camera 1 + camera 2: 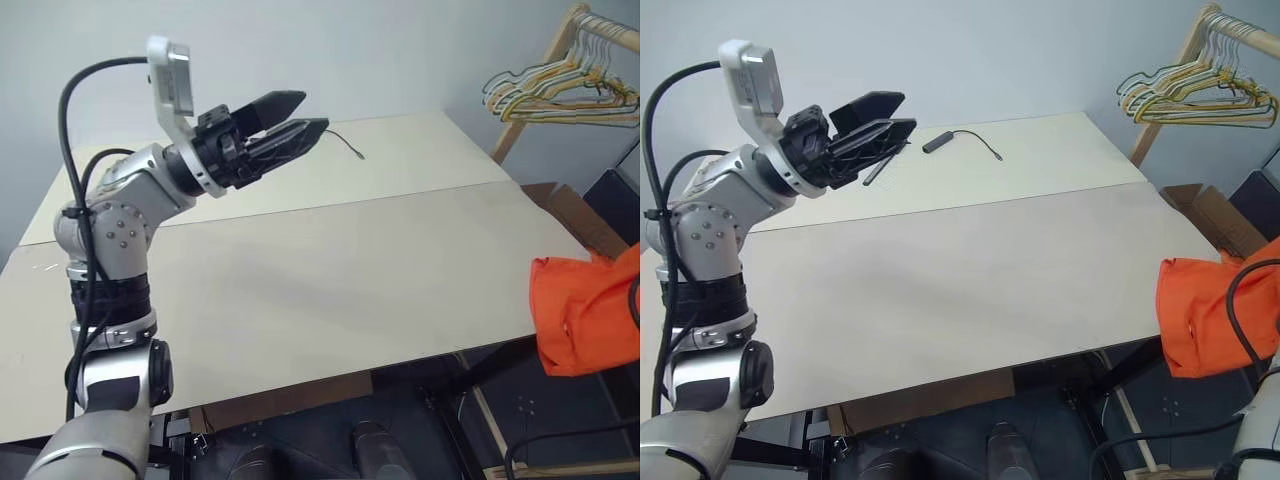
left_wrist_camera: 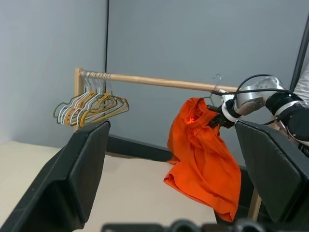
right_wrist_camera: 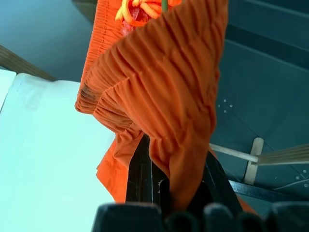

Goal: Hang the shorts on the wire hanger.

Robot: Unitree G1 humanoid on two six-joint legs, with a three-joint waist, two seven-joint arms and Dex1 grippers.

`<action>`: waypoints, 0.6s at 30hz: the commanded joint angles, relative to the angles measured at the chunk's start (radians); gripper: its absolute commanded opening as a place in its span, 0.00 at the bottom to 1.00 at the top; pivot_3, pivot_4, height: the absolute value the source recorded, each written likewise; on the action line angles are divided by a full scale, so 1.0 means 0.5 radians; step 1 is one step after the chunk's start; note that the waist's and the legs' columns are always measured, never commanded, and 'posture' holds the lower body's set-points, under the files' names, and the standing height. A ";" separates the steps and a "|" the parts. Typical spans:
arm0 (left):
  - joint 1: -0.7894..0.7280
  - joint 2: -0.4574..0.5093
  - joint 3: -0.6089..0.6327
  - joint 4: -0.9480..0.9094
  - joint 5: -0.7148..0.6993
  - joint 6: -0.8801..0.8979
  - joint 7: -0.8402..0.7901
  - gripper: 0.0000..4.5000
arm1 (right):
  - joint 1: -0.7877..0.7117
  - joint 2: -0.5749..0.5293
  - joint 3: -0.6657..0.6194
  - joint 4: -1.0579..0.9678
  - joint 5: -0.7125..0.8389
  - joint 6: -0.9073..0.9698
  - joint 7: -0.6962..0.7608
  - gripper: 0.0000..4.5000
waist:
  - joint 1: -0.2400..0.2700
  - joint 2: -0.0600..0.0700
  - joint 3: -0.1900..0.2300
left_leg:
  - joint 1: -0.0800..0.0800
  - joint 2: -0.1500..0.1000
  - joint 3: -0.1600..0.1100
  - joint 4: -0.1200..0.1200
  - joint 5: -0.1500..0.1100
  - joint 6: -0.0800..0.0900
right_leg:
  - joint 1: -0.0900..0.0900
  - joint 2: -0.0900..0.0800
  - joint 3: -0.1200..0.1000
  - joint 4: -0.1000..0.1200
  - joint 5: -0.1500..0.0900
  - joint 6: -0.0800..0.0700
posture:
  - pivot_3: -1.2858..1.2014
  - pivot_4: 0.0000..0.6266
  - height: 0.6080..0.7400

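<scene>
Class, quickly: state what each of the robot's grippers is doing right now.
Left gripper: open, holding nothing.
Right gripper: shut on the bright orange fabric shorts, near the thin wire hanger.

Table (image 1: 300,290): spreads ahead, across the middle of the scene.
Left gripper (image 1: 300,120): raised over the table's far left part, pointing right.
Cable (image 1: 965,138): lies on the table's far side, just past the left gripper.
Rack (image 2: 159,83): stands off the table's right side (its rail runs level).
Bunch of hangers (image 1: 560,92): on the rail's far end.
Shorts (image 1: 585,315): hang off the table's right edge, below the rail, nearer than the bunch.
Right gripper (image 2: 217,117): beside the shorts' top.
Wire hanger (image 2: 216,85): its hook sits on the rail above the shorts.
</scene>
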State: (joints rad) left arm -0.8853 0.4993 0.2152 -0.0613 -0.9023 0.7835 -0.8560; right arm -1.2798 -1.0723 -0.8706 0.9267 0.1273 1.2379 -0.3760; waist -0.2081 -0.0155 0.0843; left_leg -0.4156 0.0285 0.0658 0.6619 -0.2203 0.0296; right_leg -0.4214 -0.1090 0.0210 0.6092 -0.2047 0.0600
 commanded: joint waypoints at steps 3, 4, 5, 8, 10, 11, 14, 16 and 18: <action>-0.041 0.025 -0.025 -0.012 0.007 -0.052 -0.109 1.00 | 0.057 0.024 -0.044 -0.125 0.062 0.087 -0.059 0.00 | 0.000 0.000 0.000 | 0.000 0.000 0.000 0.000 0.000 0.000 | 0.000 0.000 0.000 -0.001 0.000 0.000 | 0.42 0.12 1.00; -0.037 0.029 -0.036 -0.011 0.012 -0.054 -0.131 1.00 | 0.081 0.041 -0.060 -0.146 0.067 0.112 -0.067 0.00 | 0.000 0.000 0.000 | 0.000 0.000 0.000 0.000 0.000 0.000 | 0.001 0.000 0.000 -0.001 0.000 0.000 | 0.42 0.12 1.00; -0.035 0.031 -0.043 -0.011 0.016 -0.058 -0.145 1.00 | 0.100 0.057 -0.076 -0.168 0.070 0.131 -0.077 0.00 | 0.000 0.001 0.000 | 0.000 0.000 0.000 0.000 0.000 0.000 | 0.000 0.000 0.000 -0.001 0.000 0.000 | 0.42 0.12 1.00; -0.036 0.024 -0.056 -0.004 0.021 -0.069 -0.155 1.00 | 0.151 0.102 -0.133 -0.228 0.071 0.172 -0.103 0.00 | 0.000 0.003 -0.001 | 0.000 0.000 0.000 0.000 0.000 0.000 | 0.000 0.000 0.001 0.000 0.000 0.001 | 0.42 0.12 1.00; -0.045 0.020 -0.064 0.008 0.027 -0.078 -0.155 1.00 | 0.174 0.123 -0.158 -0.264 0.069 0.186 -0.111 0.00 | 0.000 0.003 -0.001 | 0.000 0.000 0.000 0.000 0.000 0.000 | 0.000 0.000 0.001 0.000 0.000 0.001 | 0.42 0.11 1.00; -0.051 0.018 -0.068 0.015 0.031 -0.083 -0.155 1.00 | 0.180 0.129 -0.163 -0.276 0.067 0.187 -0.113 0.00 | 0.000 0.003 -0.001 | 0.000 0.000 0.000 0.000 0.000 0.000 | 0.000 0.000 0.001 0.000 0.000 0.001 | 0.42 0.11 1.00; -0.063 0.015 -0.071 0.026 0.040 -0.086 -0.157 1.00 | 0.189 0.140 -0.161 -0.305 0.047 0.179 -0.132 0.16 | 0.000 0.003 -0.001 | 0.000 0.000 0.000 0.000 0.000 0.000 | 0.000 0.000 0.000 0.000 0.000 0.001 | 0.42 0.12 1.00; -0.069 0.014 -0.070 0.027 0.044 -0.085 -0.155 1.00 | 0.196 0.142 -0.142 -0.326 0.042 0.167 -0.134 0.30 | -0.002 0.003 -0.001 | 0.000 0.000 0.000 0.000 0.000 0.000 | 0.000 0.000 0.000 0.000 -0.001 0.001 | 0.42 0.12 1.00; -0.073 0.013 -0.068 0.025 0.046 -0.082 -0.146 1.00 | 0.213 0.147 -0.095 -0.368 0.033 0.145 -0.125 0.45 | -0.003 0.004 -0.001 | 0.000 0.000 0.000 0.000 0.000 0.000 | 0.000 0.000 0.001 0.000 -0.001 0.001 | 0.42 0.12 1.00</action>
State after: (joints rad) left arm -0.8905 0.5029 0.1753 -0.0361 -0.8796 0.7641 -0.9291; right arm -1.1647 -0.9890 -0.9427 0.8055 0.1405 1.3262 -0.4390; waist -0.2096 -0.0137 0.0838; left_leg -0.4154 0.0284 0.0658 0.6618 -0.2203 0.0296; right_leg -0.4213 -0.1090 0.0214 0.6093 -0.2050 0.0606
